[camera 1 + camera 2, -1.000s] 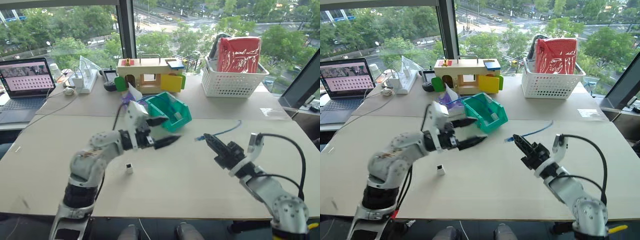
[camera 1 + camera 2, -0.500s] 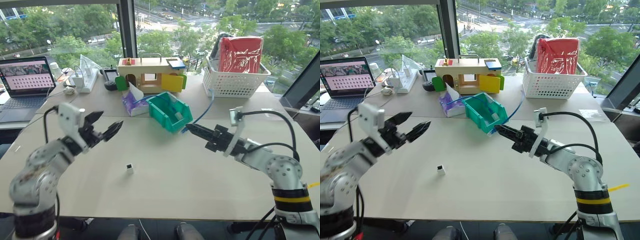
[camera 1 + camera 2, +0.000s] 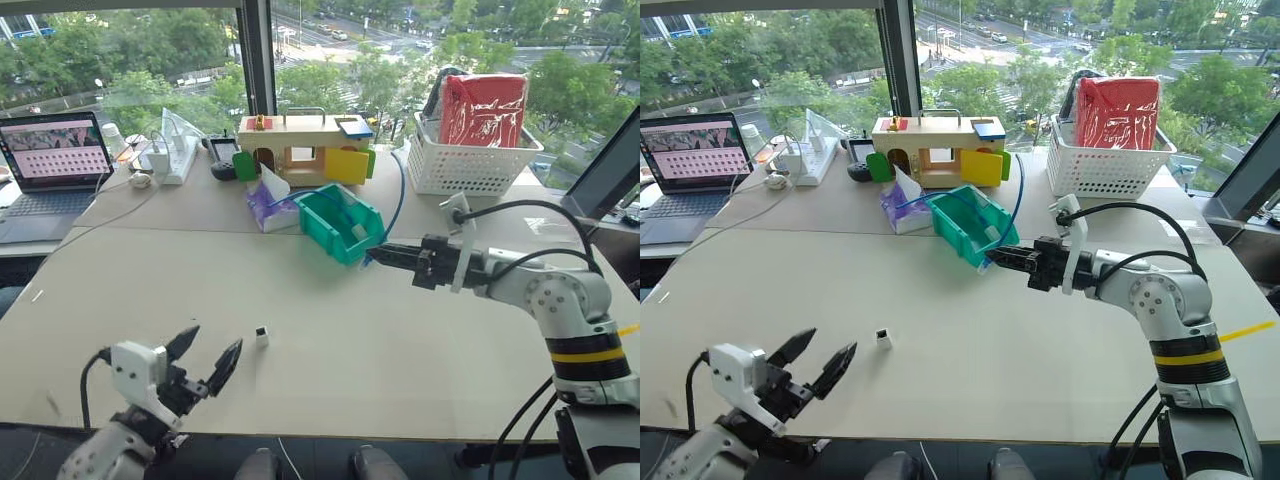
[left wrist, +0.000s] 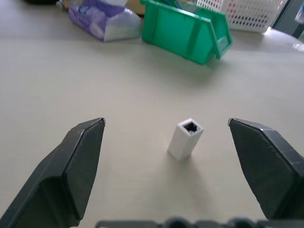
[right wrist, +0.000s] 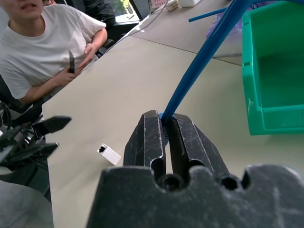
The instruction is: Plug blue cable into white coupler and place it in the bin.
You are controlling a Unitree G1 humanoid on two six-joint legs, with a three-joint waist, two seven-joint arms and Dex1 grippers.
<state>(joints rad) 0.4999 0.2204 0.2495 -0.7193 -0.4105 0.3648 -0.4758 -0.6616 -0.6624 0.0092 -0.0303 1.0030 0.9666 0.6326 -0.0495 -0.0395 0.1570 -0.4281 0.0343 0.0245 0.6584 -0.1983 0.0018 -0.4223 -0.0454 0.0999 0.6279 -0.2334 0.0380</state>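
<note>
The table (image 3: 400, 370) bears the bin (image 3: 340, 222) as landmark. Just beside its front, the right hand (image 3: 385, 253) is clenched on the blue cable (image 3: 400, 195). Nearer the robot, the released left hand (image 3: 205, 362) faces the standing white coupler (image 3: 261, 336). The plugging step seems pending; next, likely grasp the coupler.

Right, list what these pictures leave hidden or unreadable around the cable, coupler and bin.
- Blue cable: the plug end is buried between the shut right gripper fingers in the right wrist view.
- White coupler: too small in the eye views to read its socket.
- Bin: its inside is hidden behind its own wall in the left wrist view.
</note>
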